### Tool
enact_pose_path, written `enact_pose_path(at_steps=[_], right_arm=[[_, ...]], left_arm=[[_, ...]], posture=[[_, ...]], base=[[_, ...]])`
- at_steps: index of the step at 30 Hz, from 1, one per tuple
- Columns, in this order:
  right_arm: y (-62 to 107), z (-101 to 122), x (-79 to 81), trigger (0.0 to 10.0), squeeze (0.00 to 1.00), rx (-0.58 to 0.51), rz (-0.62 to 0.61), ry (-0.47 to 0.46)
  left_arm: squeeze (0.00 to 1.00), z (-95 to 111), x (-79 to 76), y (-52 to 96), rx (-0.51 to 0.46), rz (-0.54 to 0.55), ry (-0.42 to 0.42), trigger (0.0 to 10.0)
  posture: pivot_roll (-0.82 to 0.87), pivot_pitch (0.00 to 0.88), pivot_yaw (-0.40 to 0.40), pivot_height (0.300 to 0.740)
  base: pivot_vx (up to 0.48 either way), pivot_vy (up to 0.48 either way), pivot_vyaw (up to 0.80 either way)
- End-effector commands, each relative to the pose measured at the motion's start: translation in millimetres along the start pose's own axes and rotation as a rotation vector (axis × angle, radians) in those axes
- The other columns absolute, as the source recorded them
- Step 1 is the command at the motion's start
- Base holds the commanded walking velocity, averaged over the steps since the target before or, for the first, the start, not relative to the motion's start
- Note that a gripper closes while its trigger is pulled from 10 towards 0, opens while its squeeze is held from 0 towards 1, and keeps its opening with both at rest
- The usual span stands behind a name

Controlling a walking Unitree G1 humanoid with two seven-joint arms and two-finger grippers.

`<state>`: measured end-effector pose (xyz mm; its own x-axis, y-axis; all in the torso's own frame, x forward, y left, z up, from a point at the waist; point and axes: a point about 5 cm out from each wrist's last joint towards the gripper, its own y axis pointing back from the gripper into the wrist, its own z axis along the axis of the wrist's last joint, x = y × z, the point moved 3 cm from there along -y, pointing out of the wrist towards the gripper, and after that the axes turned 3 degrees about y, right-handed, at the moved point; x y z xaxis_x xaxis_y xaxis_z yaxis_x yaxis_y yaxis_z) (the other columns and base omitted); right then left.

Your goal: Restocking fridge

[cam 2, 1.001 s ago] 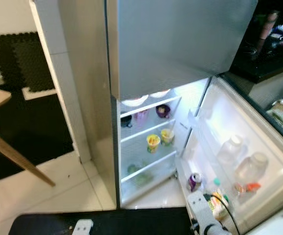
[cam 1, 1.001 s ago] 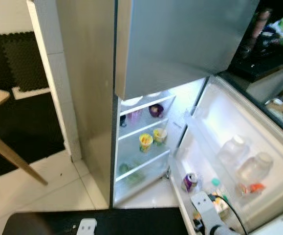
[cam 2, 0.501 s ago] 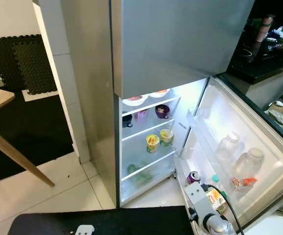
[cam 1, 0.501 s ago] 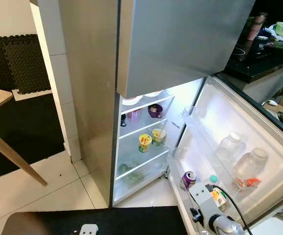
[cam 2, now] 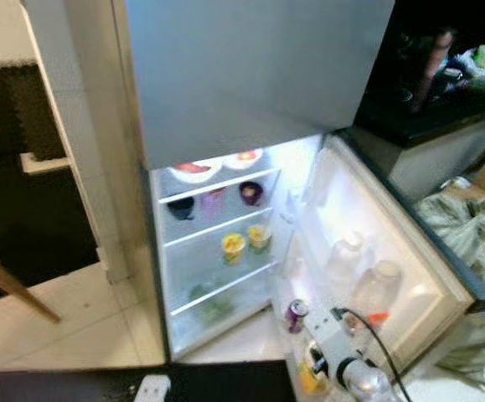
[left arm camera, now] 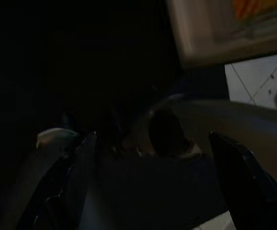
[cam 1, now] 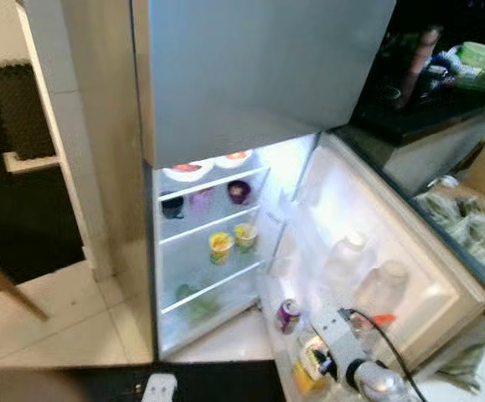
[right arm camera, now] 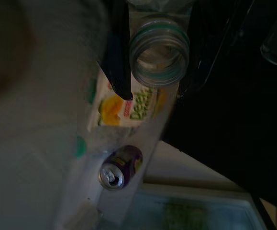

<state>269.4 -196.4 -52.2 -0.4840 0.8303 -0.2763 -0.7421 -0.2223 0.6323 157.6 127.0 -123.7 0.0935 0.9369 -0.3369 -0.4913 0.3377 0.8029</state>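
Bottle (right arm camera: 159, 56) first: a clear one with a green neck ring and no cap visible, sitting between the right pincer's (right arm camera: 158, 60) two black fingers in the right wrist view. The fingers look closed against its neck, so I'd call it gripped. From the head views the right arm is down at the lower bin of the open fridge door (cam 1: 393, 251), so my read is we're mid-placement, with the bottle being set into that door bin.

Next move, I'd guess, is to ease it down until the base rests on the bin floor, keep it upright, then spread the fingers and back straight out. It's tight there: a juice carton (right arm camera: 128, 106) with a yellow-green label is right beside the bottle, and a purple soda can (cam 1: 288, 315) stands a bit further along the same bin. Bumping either could tip things.

What's in the other compartments:
- Door shelf above the bin: two big clear jars (cam 1: 382, 289), look mostly empty, can't tell for sure.
- Top fridge shelf: two white bowls (cam 1: 188, 171) with something reddish.
- Next shelf: a dark mug, a pinkish cup and a purple bowl (cam 1: 239, 191).
- Below that: two yellow cups (cam 1: 221, 246).
- Bottom drawer: something green, probably veg.

Left pincer (left arm camera: 152, 143) hangs idle in the dark, with its fingers spread wide and nothing between them.
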Motion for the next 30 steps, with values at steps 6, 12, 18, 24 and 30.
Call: enact_pose_path(at_steps=[6, 12, 18, 24, 30], right_arm=[[-3.9, 12, 8.0, 10.0, 0.0, -0.042, 0.069, 0.04], [-7.5, 25, 28.1, 10.0, 0.0, -0.09, 0.208, 0.057], [-5.9, 28, 53.9, 10.0, 0.0, -0.113, 0.386, 0.072], [-4.2, 36, 69.4, 10.0, 0.0, -0.153, 0.498, 0.056], [-7.1, 59, 68.2, 10.0, 0.0, -0.248, 0.502, -0.018]], left_arm=[[0.0, -9, -0.2, 1.4, 0.025, 0.0, -0.009, 10.0], [0.0, -10, -2.6, 0.8, 0.029, -0.007, -0.016, 10.0], [0.0, -9, -4.9, -0.2, 0.028, -0.013, -0.02, 10.0], [0.0, -8, -5.6, -0.4, 0.027, -0.016, -0.023, 10.0], [0.0, -9, -5.1, -0.1, 0.029, -0.015, -0.024, 10.0]], posture=[[-0.08, 0.0, -0.112, 0.74], [-0.08, 0.0, -0.113, 0.74], [-0.08, 0.0, -0.113, 0.74], [-0.08, 0.0, -0.113, 0.74], [-0.08, 0.0, -0.113, 0.74]], base=[[0.0, 0.0, 0.0], [0.0, 0.0, 0.0], [0.0, 0.0, 0.0], [0.0, 0.0, 0.0], [0.0, 0.0, 0.0]])
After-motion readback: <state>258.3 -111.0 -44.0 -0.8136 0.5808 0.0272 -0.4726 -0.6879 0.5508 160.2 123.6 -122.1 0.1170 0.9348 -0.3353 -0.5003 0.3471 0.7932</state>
